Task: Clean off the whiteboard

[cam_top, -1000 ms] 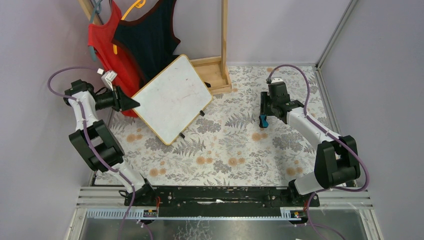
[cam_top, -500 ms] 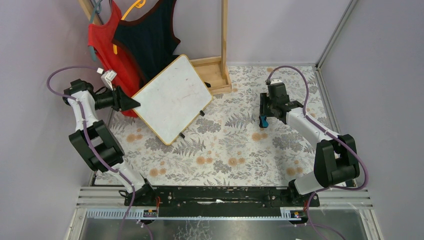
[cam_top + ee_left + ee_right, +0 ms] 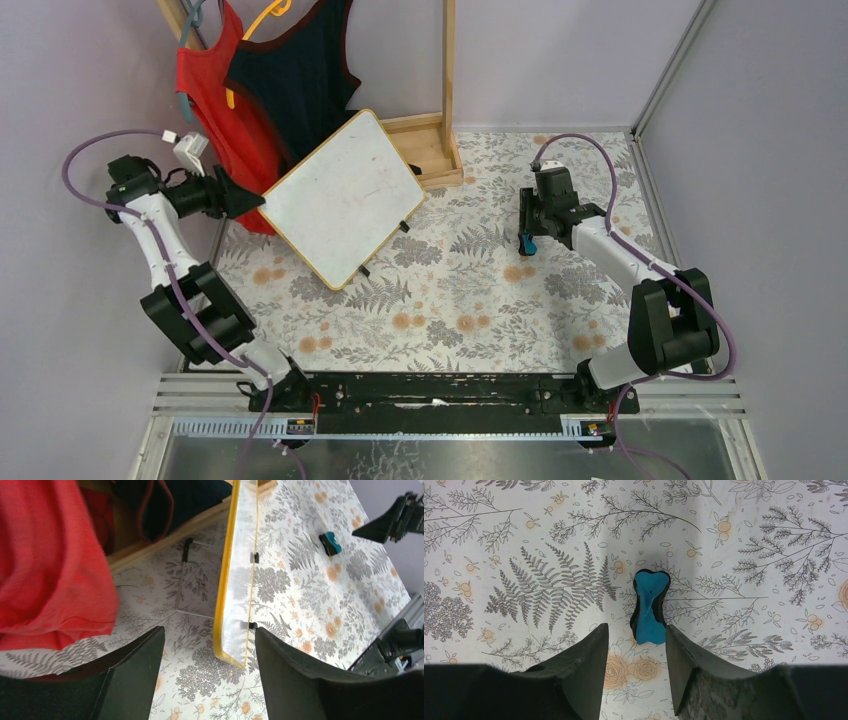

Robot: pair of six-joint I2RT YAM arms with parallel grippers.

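The whiteboard [image 3: 345, 197] has a yellow wooden frame and leans tilted on a wire stand at the back left; faint marks show on it. In the left wrist view it is edge-on [image 3: 239, 575]. My left gripper [image 3: 252, 197] is open and empty, just left of the board's left corner [image 3: 210, 645]. The blue and black eraser [image 3: 526, 243] lies on the floral tablecloth. It shows upright in the right wrist view [image 3: 650, 607]. My right gripper [image 3: 637, 640] is open, its fingers above the eraser, not closed on it.
A red top [image 3: 215, 105] and a dark top [image 3: 295, 75] hang on a wooden rack [image 3: 447, 90] behind the board. The red cloth [image 3: 50, 565] hangs close to my left gripper. Grey walls close in both sides.
My left arm has pulled back to the left, so the gripper is a little farther from the board's corner. The right arm and the eraser have not moved.
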